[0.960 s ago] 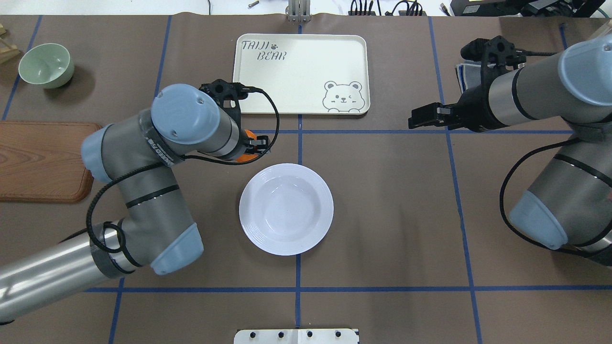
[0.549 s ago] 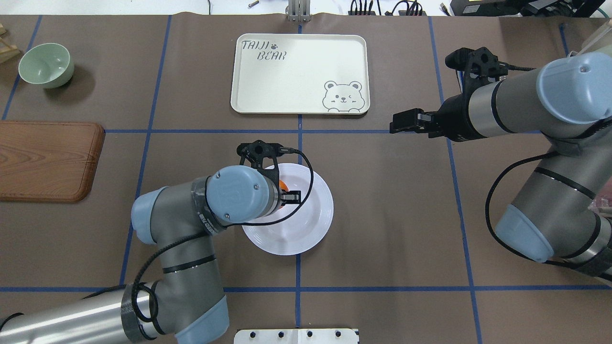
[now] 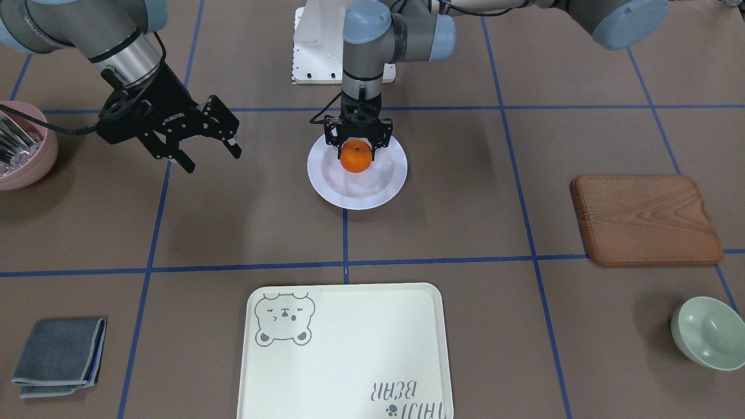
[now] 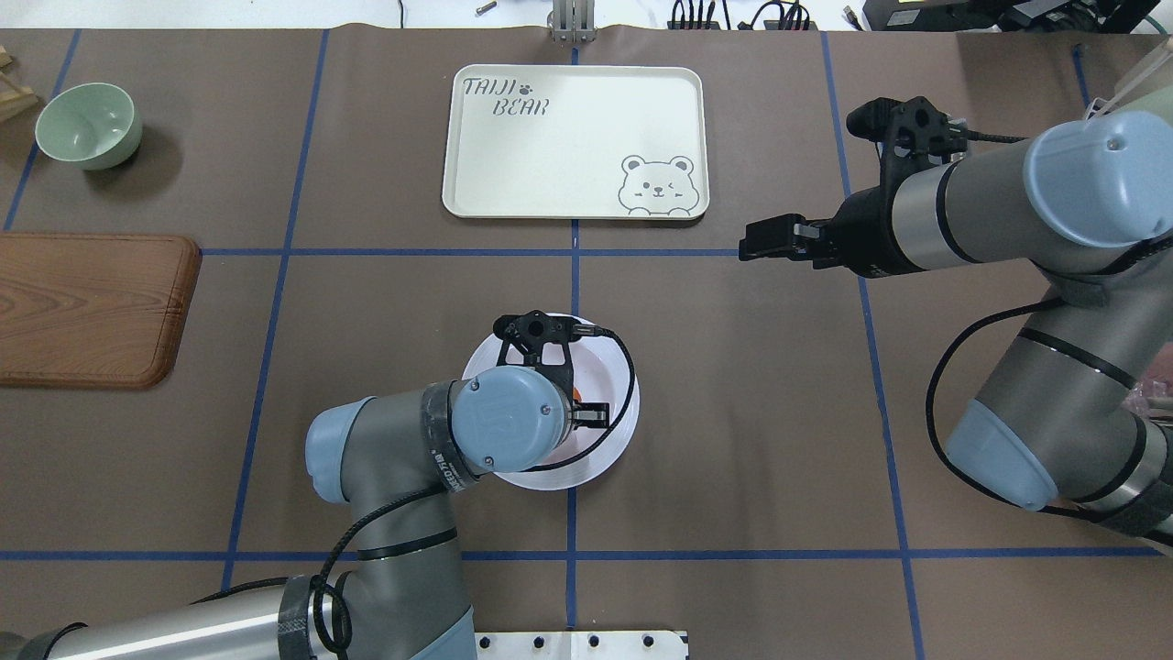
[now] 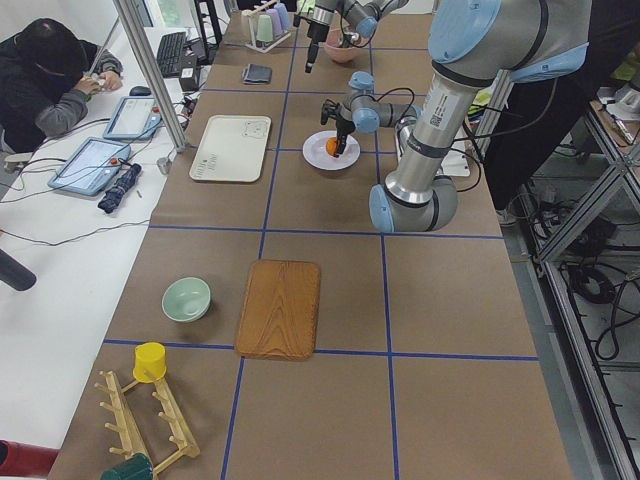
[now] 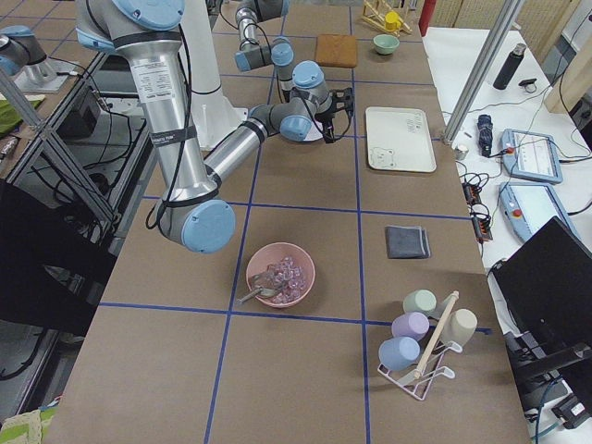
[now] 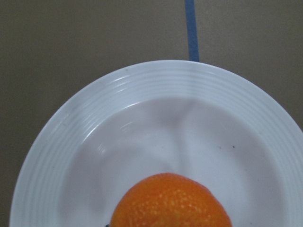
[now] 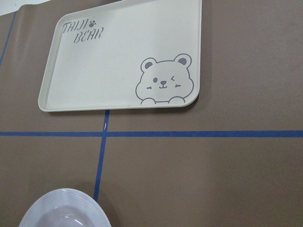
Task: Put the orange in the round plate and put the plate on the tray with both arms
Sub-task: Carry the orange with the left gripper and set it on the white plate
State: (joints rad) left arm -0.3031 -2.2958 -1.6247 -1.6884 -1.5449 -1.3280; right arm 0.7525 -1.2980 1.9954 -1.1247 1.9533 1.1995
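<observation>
The orange is between the fingers of my left gripper, which is shut on it and points straight down over the sunken centre of the round plate. I cannot tell whether the orange touches the plate. The left wrist view shows the orange just above the white plate. In the overhead view my left wrist hides most of the plate. My right gripper hovers open and empty off to the plate's side. The cream tray with the bear drawing lies bare beyond the plate.
A wooden board and a pale-green bowl lie on my left side. On my right side are a pink bowl and a folded grey cloth. Blue tape lines cross the brown table cover.
My left arm carried the orange from near the tray's front edge back to over the plate's centre. My right gripper has shifted a little toward the middle, still open.
</observation>
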